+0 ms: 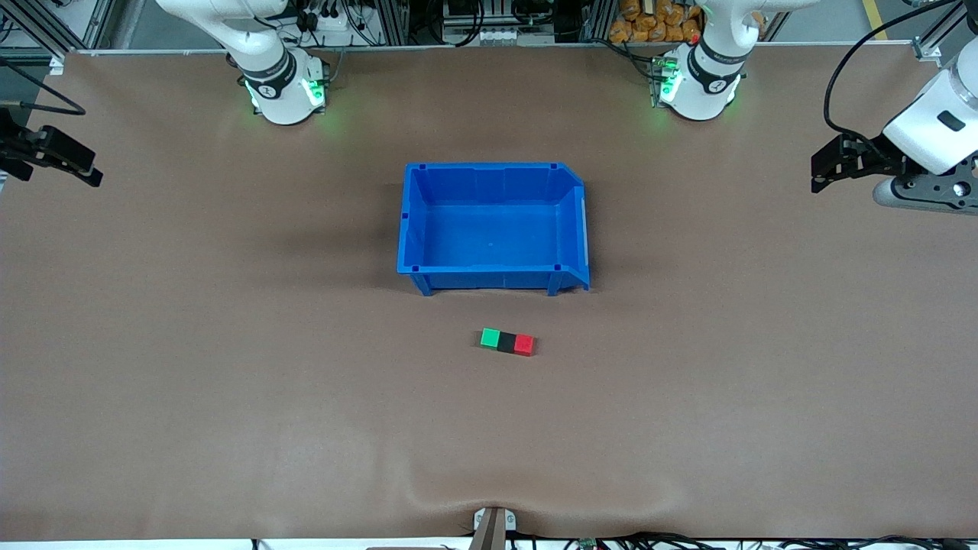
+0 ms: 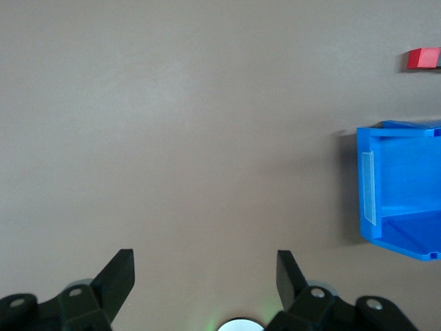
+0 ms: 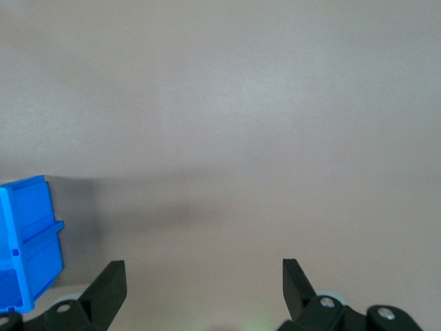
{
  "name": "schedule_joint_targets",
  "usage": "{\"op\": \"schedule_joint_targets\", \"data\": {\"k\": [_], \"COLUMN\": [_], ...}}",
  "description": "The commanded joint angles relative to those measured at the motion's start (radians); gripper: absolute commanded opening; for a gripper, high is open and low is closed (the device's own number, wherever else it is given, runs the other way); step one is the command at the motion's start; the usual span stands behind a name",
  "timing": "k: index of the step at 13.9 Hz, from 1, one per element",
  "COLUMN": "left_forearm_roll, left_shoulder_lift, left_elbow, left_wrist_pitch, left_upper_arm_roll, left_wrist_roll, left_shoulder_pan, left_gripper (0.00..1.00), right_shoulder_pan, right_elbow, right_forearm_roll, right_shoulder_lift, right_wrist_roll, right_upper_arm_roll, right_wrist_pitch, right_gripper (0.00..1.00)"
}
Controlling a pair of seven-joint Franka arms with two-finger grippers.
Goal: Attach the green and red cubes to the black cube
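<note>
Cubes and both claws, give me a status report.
Left claw and right claw open, waiting at the table's ends. Green cube, black cube, red cube joined in a row. Blue bin empty, clear.

The left gripper (image 2: 204,272) is hanging over bare brown tabletop (image 2: 179,138), its two black fingers (image 2: 116,276) standing wide apart with nothing between them. At the picture's edge, part of a blue bin (image 2: 403,193) is sitting on the tabletop, a pale label strip showing on its end wall. Near the bin, apart from it, the red cube (image 2: 422,58) is showing, cut off by the frame.
</note>
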State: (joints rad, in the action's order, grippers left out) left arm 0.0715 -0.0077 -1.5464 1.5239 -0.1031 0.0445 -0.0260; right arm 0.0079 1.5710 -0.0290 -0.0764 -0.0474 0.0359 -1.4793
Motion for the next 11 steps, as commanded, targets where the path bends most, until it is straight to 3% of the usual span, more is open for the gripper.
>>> {"op": "schedule_joint_targets", "data": {"k": [1,4,11], "left_forearm_roll": [-0.015,-0.015,-0.015], "left_shoulder_lift": [-0.014,-0.014,-0.014], "left_elbow": [0.0,0.0,-0.001], "left_wrist_pitch": [-0.013,-0.014,-0.014], "left_upper_arm_roll": [-0.004,-0.004,-0.004], "left_wrist_roll": [-0.009,-0.009,-0.009], "left_shoulder_pan": [0.006,0.006,0.006], "left_gripper": [0.91,0.91,0.91], "right_shoulder_pan": [0.006,-0.019,-0.008], "right_elbow": [-0.017,-0.009,-0.014], "right_forearm_roll": [-0.017,0.072,0.063], "right_shoulder_lift": [0.003,0.001,0.0], "right_wrist_roll": [0.009,0.072,0.086], "right_upper_arm_roll": [0.002,0.001,0.001], "right_wrist_pitch": [0.011,0.013,0.005], "right_gripper": [1.0,1.0,1.0]}}
